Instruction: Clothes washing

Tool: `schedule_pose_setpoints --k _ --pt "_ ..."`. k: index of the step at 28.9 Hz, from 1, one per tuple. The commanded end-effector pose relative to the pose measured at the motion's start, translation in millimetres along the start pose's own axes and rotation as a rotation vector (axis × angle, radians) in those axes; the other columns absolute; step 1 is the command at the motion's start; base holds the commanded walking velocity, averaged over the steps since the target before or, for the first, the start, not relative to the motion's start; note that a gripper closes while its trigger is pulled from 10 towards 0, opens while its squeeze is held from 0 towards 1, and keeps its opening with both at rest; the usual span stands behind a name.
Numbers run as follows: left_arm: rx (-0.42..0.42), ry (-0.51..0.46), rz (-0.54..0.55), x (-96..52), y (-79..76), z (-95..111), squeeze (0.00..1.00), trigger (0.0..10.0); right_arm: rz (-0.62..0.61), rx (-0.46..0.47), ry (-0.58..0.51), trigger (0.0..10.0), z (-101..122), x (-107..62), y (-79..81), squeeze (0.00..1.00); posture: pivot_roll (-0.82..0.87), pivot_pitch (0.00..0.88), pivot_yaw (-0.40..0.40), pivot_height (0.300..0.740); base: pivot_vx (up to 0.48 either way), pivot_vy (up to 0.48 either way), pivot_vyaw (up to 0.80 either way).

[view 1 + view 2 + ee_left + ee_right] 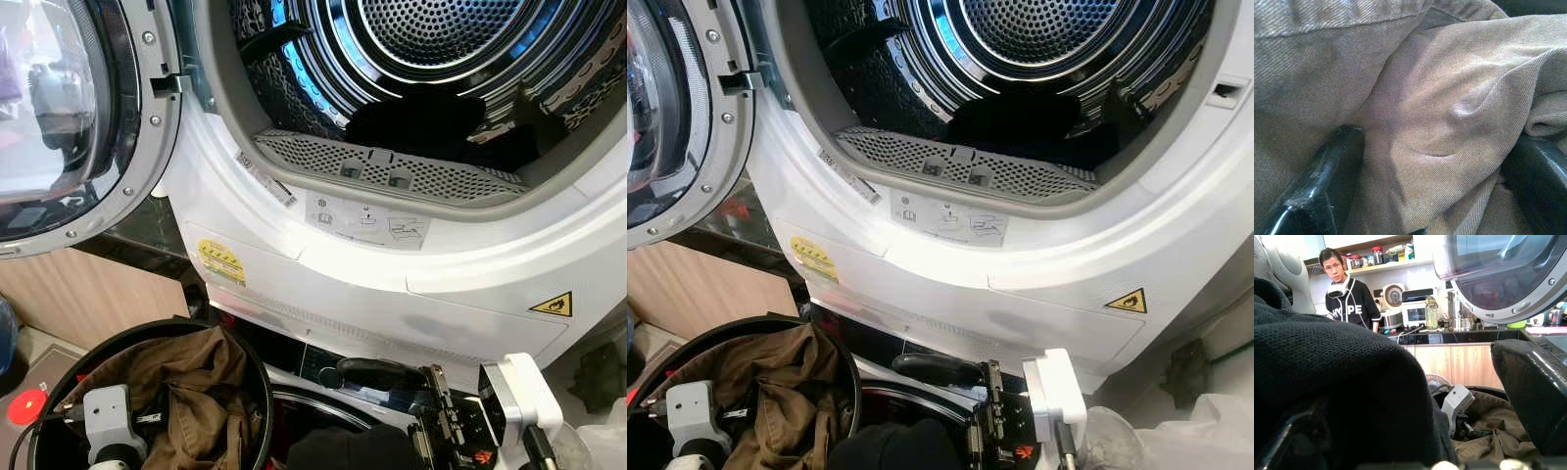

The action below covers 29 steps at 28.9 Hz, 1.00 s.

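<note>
A white front-loading machine (411,264) stands with its round door (69,117) swung open to the left. Dark clothes (421,122) lie in its drum. Below it, a black round basket (257,377) holds a brown garment (201,387). My left gripper (1437,166) is down in the basket, open, its fingers (1334,181) pressed into the brown fabric that bulges between them. My right gripper (343,411) is low beside the basket, open. A black garment (1337,382) is draped over one of its fingers; the other finger (1530,396) is bare.
A person (1347,293) in a black jersey stands by a kitchen counter (1459,335) with appliances, behind the basket. A wooden cabinet front (78,294) lies under the open door. A pale bag (1205,431) sits at the lower right.
</note>
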<state>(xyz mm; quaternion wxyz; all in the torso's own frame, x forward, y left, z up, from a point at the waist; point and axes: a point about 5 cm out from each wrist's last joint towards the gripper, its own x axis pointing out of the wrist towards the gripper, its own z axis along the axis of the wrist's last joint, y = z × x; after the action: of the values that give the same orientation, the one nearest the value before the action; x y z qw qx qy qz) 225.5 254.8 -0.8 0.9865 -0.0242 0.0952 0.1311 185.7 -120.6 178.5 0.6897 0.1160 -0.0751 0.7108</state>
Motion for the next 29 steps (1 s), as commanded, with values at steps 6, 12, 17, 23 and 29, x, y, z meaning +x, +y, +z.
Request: schedule_pose_setpoints --k 6,12,17,23,29 --pt "0.013 0.029 -0.026 -1.6 -4.3 -6 0.00 10.0 0.019 -0.032 -0.012 10.0 8 2.4 -1.4 0.00 -0.03 0.048 0.004 0.740 0.000 0.000 0.00" --pt "0.014 0.029 -0.027 -1.5 -4.2 -6 0.00 10.0 0.017 -0.034 -0.010 10.0 9 1.7 -2.5 0.00 -0.04 0.050 0.005 0.740 0.000 0.000 0.00" --pt "0.013 0.029 -0.028 -1.5 -4.4 -6 0.00 10.0 -0.045 -0.050 0.010 10.0 3 3.0 -12.3 0.00 -0.04 0.051 0.004 0.740 0.000 0.000 0.00" --pt "0.011 0.027 -0.032 -1.0 -5.6 -5 0.00 10.0 -0.065 -0.038 -0.041 10.0 -6 21.0 -21.9 0.00 -0.03 0.053 0.007 0.740 0.000 0.000 0.00" --pt "0.013 0.026 -0.032 -1.1 -5.0 -5 0.00 10.0 -0.119 -0.046 -0.059 10.0 -14 36.0 -34.4 0.00 -0.03 0.053 0.007 0.740 0.000 0.000 0.00"
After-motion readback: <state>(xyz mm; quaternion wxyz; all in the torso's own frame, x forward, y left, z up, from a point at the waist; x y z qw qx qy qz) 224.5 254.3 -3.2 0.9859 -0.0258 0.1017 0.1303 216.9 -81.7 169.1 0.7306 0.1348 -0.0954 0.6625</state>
